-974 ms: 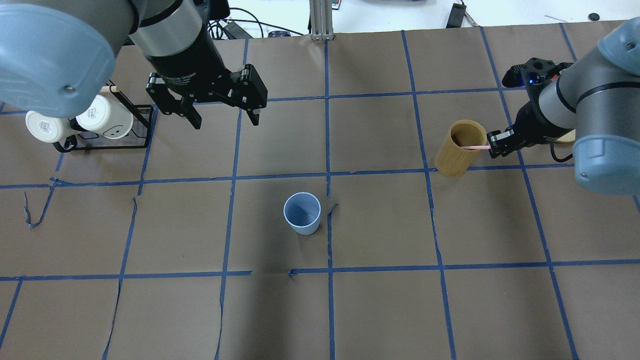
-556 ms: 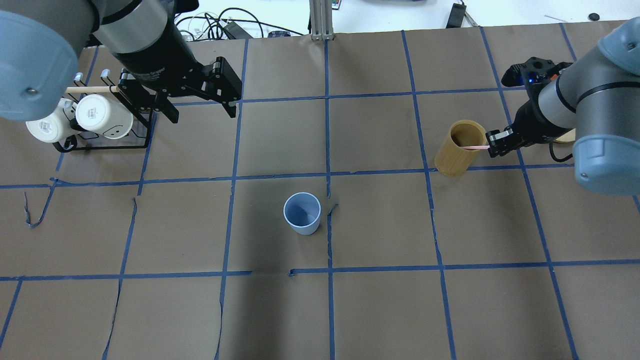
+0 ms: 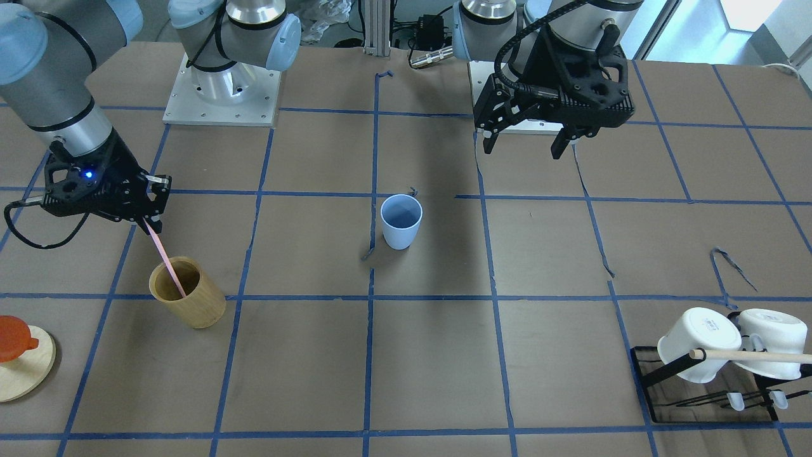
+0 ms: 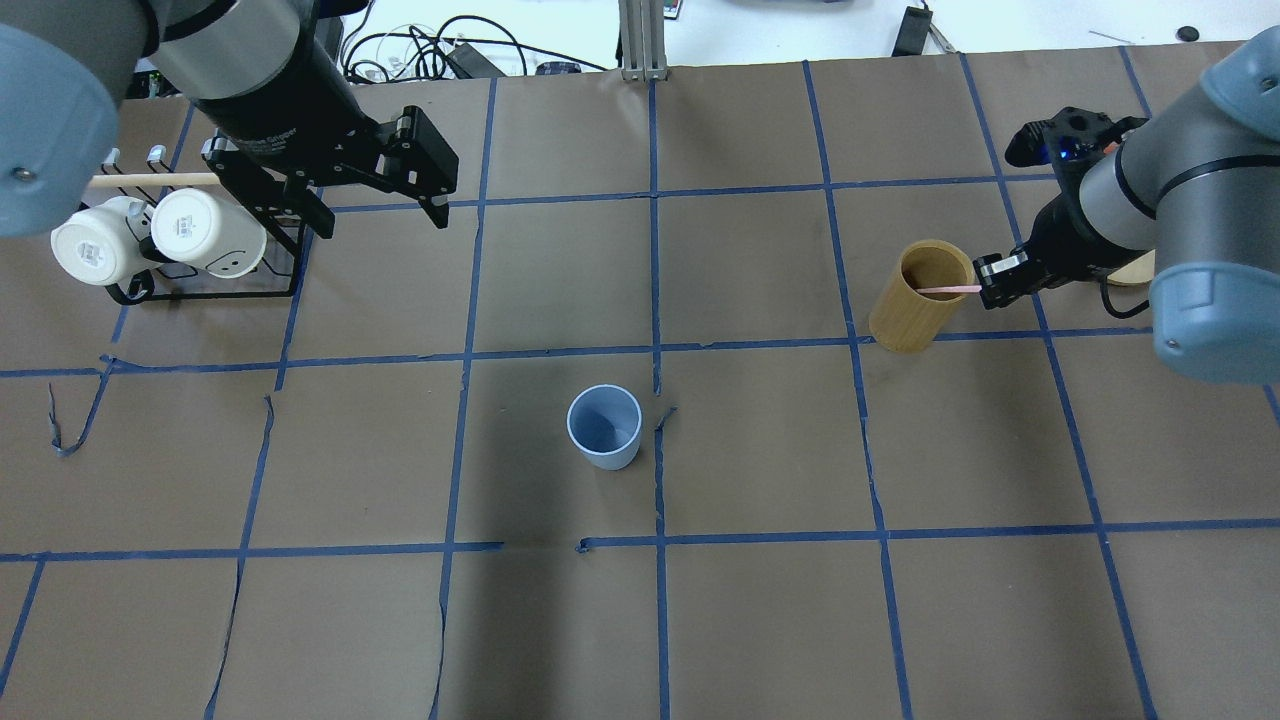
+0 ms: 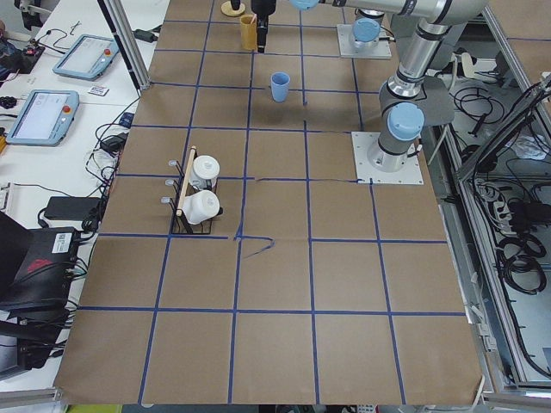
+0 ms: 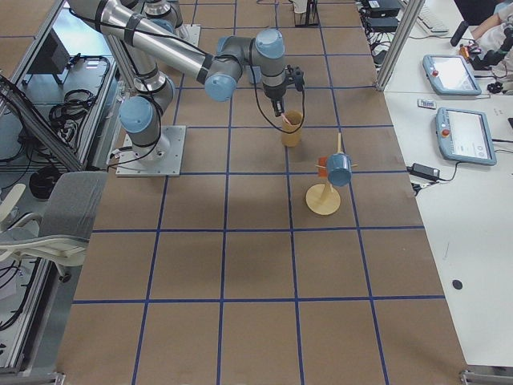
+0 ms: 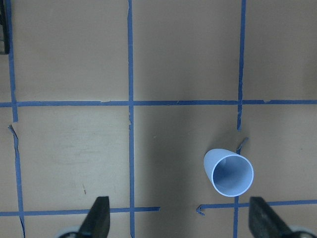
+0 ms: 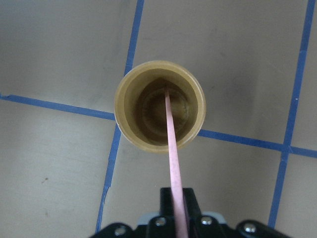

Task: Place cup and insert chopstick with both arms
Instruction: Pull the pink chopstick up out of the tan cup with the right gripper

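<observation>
Brown paper taped into blue squares covers the worktop (image 4: 760, 620). The right hand (image 4: 985, 288) is clenched on the top end of a pink chopstick (image 8: 171, 144), its tip below inside the bamboo holder (image 4: 905, 320). Thin, light, stiff and probably slick, it suits that end grip. The left hand (image 3: 523, 151) hangs released, well apart from the blue cup (image 4: 604, 428).

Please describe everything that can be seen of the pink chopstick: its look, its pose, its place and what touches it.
The pink chopstick is a thin, straight, pale pink stick that looks like plastic. The right gripper is shut on its upper end. It hangs tilted, not upright, and its lower end reaches down inside the open wooden holder, which stands on the table. Whether the tip touches the holder's bottom or the shaft touches its rim cannot be told.
</observation>
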Controlling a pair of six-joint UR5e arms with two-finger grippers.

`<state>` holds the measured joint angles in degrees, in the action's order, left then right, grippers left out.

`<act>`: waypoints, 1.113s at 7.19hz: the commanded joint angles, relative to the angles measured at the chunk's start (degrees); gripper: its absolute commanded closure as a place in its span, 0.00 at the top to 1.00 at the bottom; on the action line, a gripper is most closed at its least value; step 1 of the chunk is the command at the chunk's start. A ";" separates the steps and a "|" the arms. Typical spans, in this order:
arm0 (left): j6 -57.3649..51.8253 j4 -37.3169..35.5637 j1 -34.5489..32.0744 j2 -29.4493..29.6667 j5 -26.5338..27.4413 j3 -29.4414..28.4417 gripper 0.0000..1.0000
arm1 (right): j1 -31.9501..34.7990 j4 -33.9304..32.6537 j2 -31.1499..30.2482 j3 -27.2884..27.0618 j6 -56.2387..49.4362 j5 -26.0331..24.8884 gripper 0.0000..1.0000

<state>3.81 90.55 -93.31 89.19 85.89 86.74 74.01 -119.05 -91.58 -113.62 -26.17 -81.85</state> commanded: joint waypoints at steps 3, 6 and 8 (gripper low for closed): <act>-2.05 -0.11 0.15 -0.25 2.61 0.01 1.00 | 0.17 9.51 -0.09 6.37 -0.28 -0.15 0.00; -2.05 -0.11 0.23 -0.25 2.62 0.01 1.00 | 0.17 26.27 -0.17 17.34 -0.11 -0.94 0.00; -1.96 -0.11 0.23 -0.25 2.62 0.01 1.00 | 0.26 32.11 -0.17 21.59 -0.02 -1.12 0.00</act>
<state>1.82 90.44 -93.08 88.95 88.50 86.75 74.21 -90.99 -91.72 -94.80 -26.24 -82.83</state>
